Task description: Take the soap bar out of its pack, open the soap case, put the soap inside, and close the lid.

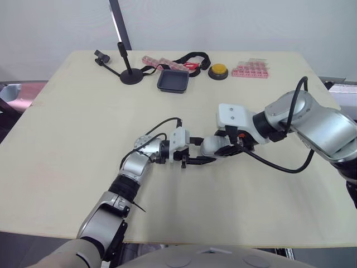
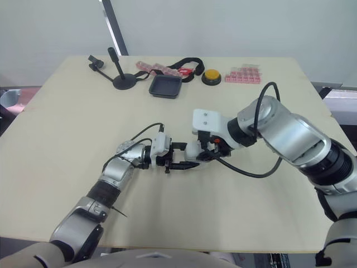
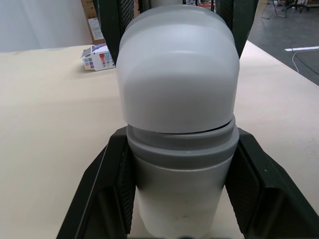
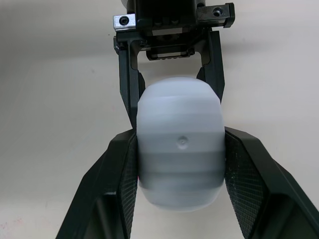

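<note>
Near the middle of the pale wooden tabletop (image 1: pixel 67 145), the rounded plastic soap case (image 3: pixel 179 74) sits between both arms, gripped from opposite ends. The left end effector (image 3: pixel 179 144) is closed on its grey base (image 3: pixel 180 154), one black finger (image 3: pixel 107 184) pressed to each side. The right end effector (image 4: pixel 179 137) is clamped on the frosted white lid (image 4: pixel 179 164) in the same way, its ribbed pads (image 4: pixel 244 184) flat against the sides. The lid sits over the base, with a thin dark seam between them. In the head views the case can be seen between the two end effectors, held clear of the tabletop. The near end of the base is cut off at the edge of the left wrist view. The walls are cloudy, so what is inside cannot be made out. A small printed cardboard box (image 3: pixel 97 57) lies on the tabletop beyond the case; its lettering is too small to read.
</note>
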`<state>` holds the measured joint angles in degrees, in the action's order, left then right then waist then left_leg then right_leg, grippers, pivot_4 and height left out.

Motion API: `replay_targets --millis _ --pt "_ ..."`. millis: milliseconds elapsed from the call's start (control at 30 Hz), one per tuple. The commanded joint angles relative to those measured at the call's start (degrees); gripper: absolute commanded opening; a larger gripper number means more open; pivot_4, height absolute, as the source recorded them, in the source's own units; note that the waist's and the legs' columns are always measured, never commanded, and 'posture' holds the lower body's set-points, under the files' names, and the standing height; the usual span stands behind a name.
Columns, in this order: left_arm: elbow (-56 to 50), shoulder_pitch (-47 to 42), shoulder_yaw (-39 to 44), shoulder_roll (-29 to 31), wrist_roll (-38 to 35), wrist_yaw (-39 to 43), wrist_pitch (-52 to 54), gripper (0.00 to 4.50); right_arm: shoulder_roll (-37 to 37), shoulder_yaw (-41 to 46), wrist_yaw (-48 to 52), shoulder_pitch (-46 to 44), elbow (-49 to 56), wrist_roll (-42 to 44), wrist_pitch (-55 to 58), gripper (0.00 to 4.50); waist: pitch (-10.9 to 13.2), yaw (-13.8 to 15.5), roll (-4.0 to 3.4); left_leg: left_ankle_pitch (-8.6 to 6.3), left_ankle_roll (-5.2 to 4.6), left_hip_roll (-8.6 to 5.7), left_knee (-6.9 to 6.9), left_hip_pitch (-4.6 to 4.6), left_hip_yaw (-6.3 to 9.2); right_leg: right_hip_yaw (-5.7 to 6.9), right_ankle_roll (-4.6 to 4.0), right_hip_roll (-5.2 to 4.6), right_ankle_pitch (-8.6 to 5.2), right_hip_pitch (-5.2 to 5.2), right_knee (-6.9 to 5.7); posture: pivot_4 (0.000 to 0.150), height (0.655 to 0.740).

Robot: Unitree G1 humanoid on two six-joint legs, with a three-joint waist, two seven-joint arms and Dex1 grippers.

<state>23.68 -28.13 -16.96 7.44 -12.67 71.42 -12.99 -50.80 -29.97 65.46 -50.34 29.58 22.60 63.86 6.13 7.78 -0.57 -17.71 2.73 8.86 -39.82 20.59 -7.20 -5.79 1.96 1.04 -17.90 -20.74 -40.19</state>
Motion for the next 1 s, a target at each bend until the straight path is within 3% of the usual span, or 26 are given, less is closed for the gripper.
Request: replay_targets --millis 33,1000 --pt "-1.5 0.0 0.4 -0.2 -0.6 -0.8 0.1 1.92 -0.3 -4.8 1.0 2.3 0.6 0.5 2.1 1.95 0.0 0.0 0.00 0.00 0.00 0.00 0.00 0.00 0.00 0.00 0.00 0.00 0.00 0.00 0.01 0.150 0.7400" --pt "-1.9 0.2 0.1 -0.3 -0.7 -0.9 0.5 1.92 -0.4 -5.6 1.5 1.7 -0.7 -1.7 1.1 1.95 -0.1 0.0 0.10 0.00 0.01 -0.01 0.11 -0.07 0.00 0.04 0.00 -0.05 0.00 0.15 0.23 0.150 0.7400"
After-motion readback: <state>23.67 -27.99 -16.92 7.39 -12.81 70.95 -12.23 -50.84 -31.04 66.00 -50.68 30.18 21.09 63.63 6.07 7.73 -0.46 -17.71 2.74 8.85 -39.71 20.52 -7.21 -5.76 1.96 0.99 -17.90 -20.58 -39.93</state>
